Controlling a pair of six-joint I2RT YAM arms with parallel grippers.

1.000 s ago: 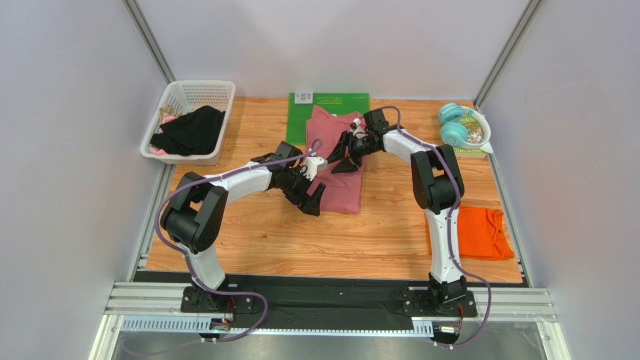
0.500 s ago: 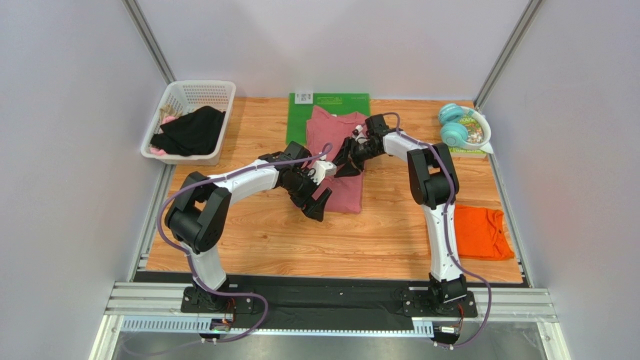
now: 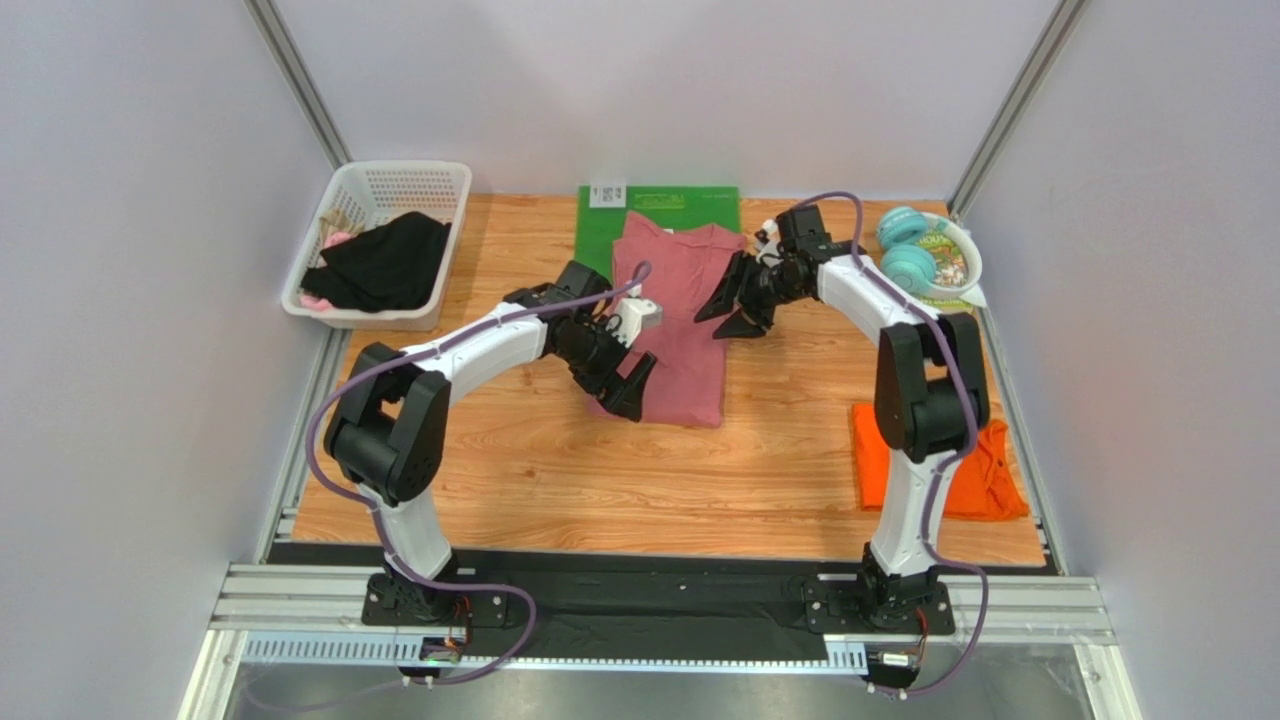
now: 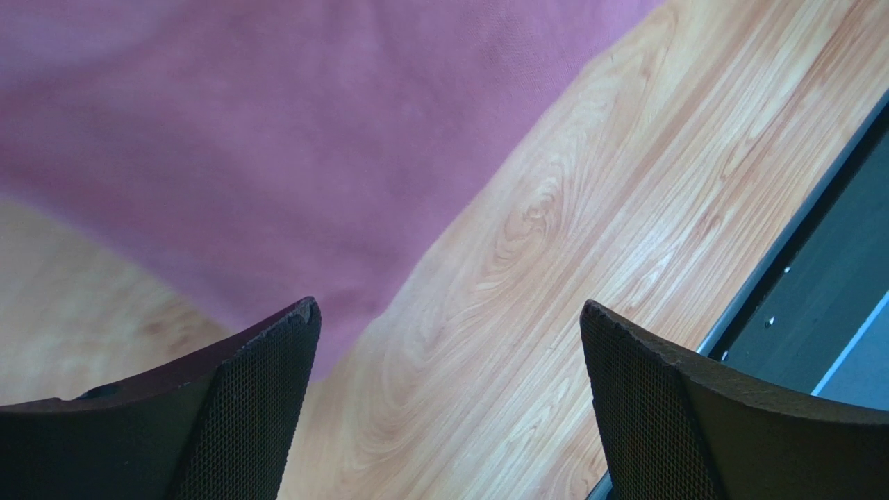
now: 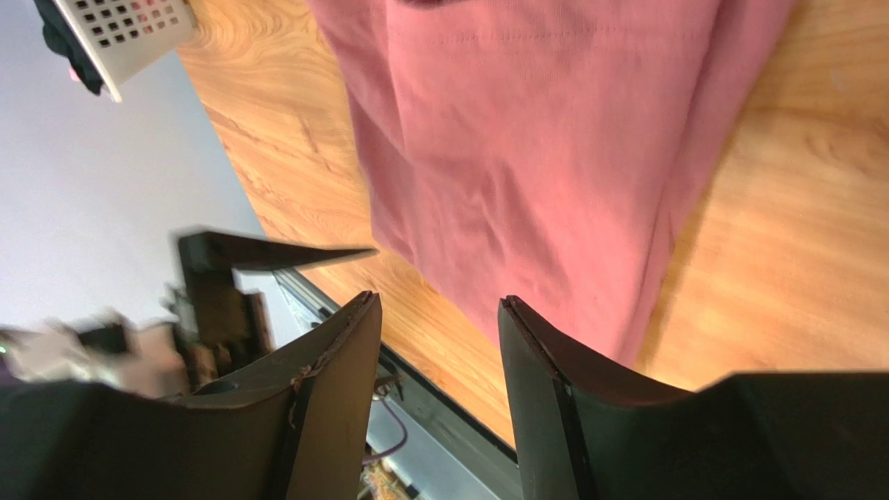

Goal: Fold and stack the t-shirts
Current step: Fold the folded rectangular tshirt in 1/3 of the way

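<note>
Basket [image 3: 340, 198], headphones [image 3: 906, 249] well apart from pink t-shirt [image 3: 684, 342].

The pink t-shirt [image 3: 688, 342] is soft matt cloth with a fine weave and a stitched seam; the orange t-shirt [image 3: 1004, 480] is matt cloth too. The table [image 3: 511, 465] is pale wood, smooth and faintly sheened, its grain plain. The left gripper [image 4: 447, 310] has black fingers [image 4: 250, 417] with a rough mesh-patterned face. The basket [image 3: 398, 170] is white perforated plastic holding matt black cloth [image 3: 383, 258]; the rail [image 3: 661, 597] is dull silver metal
</note>
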